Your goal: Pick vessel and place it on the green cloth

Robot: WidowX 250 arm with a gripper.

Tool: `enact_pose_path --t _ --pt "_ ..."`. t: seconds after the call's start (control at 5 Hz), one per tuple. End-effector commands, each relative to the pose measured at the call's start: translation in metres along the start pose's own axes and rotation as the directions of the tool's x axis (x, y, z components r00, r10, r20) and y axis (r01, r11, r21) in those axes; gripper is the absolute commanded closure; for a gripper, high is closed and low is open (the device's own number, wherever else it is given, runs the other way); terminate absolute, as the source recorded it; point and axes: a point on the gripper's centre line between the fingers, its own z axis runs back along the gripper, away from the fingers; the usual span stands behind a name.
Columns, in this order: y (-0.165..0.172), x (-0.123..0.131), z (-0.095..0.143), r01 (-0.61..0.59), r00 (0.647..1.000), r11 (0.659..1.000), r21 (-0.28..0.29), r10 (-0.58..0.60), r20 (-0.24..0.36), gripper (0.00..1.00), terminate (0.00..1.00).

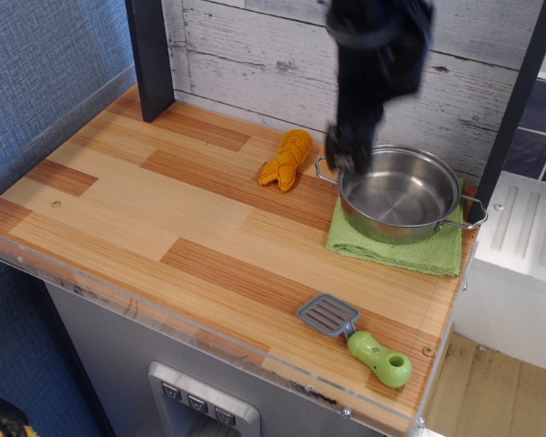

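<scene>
We see the pot (pixel 402 195) sitting on the green cloth (pixel 396 249), at the back right of the wooden desk (pixel 164 209). The pot covers most of the cloth, so only the cloth's front strip and its two sides show past the steel rim. One wire handle sticks out on the pot's left, the other on its right, near the desk's edge.

The tool (pixel 346 157) is blurred and dark. Its tip hangs over the pot's left rim, close to the left handle, but we cannot tell whether it touches the pot, nor whether it is spread or clenched. The arm above it runs out of the top of the picture.

Left of the pot, apart from it, lies an orange plush toy (pixel 287 158). In front of the pot, near the desk's front edge, lies a spatula (pixel 357 331) with a grey head and a green handle.
</scene>
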Motion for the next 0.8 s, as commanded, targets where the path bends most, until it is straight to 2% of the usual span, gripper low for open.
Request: enact_pose_path --t 0.0,0.4,0.6 --pt "0.0129 -0.0177 0.0305 -0.040 0.999 0.997 0.059 0.039 0.010 0.00 0.00" --pt "0.0129 -0.0177 0.0305 -0.040 0.999 0.997 0.059 0.039 0.010 0.00 0.00" --pt "0.0129 -0.0177 0.0305 -0.040 0.999 0.997 0.059 0.039 0.010 0.00 1.00"
